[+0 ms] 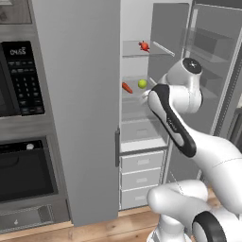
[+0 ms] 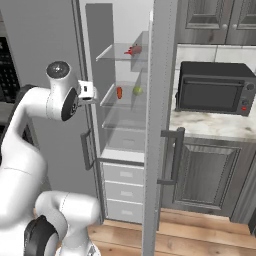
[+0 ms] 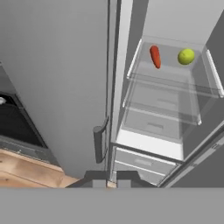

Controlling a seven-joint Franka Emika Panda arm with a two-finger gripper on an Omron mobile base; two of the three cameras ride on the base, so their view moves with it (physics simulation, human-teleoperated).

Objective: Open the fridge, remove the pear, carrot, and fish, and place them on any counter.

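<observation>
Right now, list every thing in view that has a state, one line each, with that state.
fridge: right door swung open, left door shut.
fish: lying on the upper shelf.
carrot: lying on the middle shelf, left of the pear, apart from it.
pear: resting on the middle shelf.
gripper: outside the fridge, holding nothing; jaws open.
microwave: door shut, on the counter.

fridge [image 1: 142, 28] right door open; shut left door [image 1: 78, 108] flanks opening.
</observation>
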